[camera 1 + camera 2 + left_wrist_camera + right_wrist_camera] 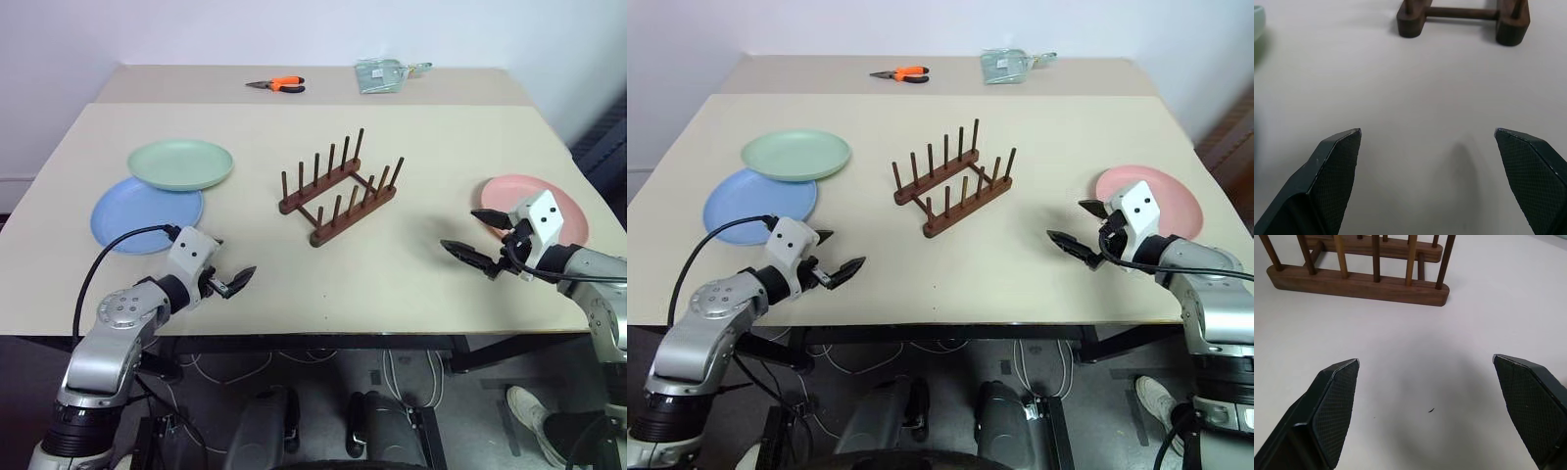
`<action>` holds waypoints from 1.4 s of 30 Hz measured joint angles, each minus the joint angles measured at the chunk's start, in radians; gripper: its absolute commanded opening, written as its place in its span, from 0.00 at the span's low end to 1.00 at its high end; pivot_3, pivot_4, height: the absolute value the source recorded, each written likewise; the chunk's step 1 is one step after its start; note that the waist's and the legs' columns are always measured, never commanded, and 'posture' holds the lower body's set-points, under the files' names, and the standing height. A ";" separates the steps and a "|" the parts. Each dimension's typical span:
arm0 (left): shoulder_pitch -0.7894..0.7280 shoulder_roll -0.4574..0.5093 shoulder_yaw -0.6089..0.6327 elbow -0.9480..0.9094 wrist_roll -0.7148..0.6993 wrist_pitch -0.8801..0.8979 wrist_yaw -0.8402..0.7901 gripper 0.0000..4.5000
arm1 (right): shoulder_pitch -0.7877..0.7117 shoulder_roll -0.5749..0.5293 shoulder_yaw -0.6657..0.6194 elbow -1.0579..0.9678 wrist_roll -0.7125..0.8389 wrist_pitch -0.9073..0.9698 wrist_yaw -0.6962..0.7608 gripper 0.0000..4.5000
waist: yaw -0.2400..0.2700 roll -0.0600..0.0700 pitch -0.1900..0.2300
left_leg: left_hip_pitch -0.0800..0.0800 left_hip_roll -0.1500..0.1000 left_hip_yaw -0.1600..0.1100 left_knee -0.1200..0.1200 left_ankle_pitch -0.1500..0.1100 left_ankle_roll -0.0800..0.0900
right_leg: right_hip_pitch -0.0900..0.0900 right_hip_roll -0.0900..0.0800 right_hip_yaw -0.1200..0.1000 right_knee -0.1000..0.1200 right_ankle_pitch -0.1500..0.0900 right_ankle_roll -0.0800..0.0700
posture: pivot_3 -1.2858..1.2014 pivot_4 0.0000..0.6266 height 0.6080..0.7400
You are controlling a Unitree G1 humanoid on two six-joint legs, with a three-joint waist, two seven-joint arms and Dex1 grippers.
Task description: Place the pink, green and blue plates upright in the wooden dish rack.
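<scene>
Left eye view: the rack point(339, 189) stands empty mid-table. Green plate point(180, 164) overlaps blue plate point(147, 213) at far left; pink plate point(534, 209) lies at right. Left gripper point(227, 277) and right gripper point(477, 238) hover with fingers spread wide, holding nothing.

Bright, even indoor light, diffuse from overhead. Shadows on the table point(294, 264) are soft and faint; a pale smudge of shadow lies between the fingers point(1334, 166) in both wrist views. No harsh glare. Head views sharp, slight softness at far edge. Wrist views: fingers crisp, wooden dish rack point(1464, 19) mildly blurred.
</scene>
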 measured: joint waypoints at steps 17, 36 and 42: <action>-0.095 -0.057 -0.166 0.077 0.039 -0.038 -0.027 1.00 | -0.017 0.086 0.096 -0.157 0.028 0.080 -0.026 0.99 | 0.006 0.000 0.000 | 0.000 0.000 0.000 0.000 0.000 0.000 | 0.000 0.000 0.000 0.000 0.000 0.000 | 0.52 0.24 1.00; -0.506 -0.348 -0.323 0.697 0.174 -0.320 -0.086 0.25 | 0.228 0.213 0.154 -0.482 0.003 0.140 -0.252 1.00 | 0.026 -0.001 -0.001 | 0.000 -0.001 0.001 0.001 -0.001 0.002 | 0.000 0.001 0.000 -0.001 0.000 0.001 | 0.52 0.24 1.00; -0.473 -0.282 -0.376 0.605 0.172 -0.327 -0.263 0.17 | 0.230 0.198 0.104 -0.448 -0.023 0.098 -0.258 1.00 | 0.028 0.000 -0.001 | -0.001 -0.001 0.001 0.001 -0.001 0.003 | 0.001 0.001 0.000 -0.002 0.000 0.001 | 0.52 0.24 1.00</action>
